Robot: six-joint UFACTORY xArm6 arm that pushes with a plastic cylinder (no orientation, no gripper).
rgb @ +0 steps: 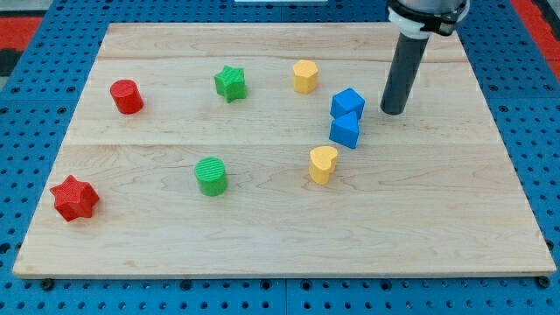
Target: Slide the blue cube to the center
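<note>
A blue cube [347,102] sits right of the board's centre, touching a second blue block [345,130] just below it. My tip [394,111] rests on the board a short way to the right of the blue cube, apart from it. The dark rod rises from there toward the view's top right.
A yellow block [304,76] lies up-left of the blue cube, a yellow heart-like block [323,164] below the blue pair. A green star [230,83], green cylinder [211,176], red cylinder [127,96] and red star [74,198] lie to the left on the wooden board [437,219].
</note>
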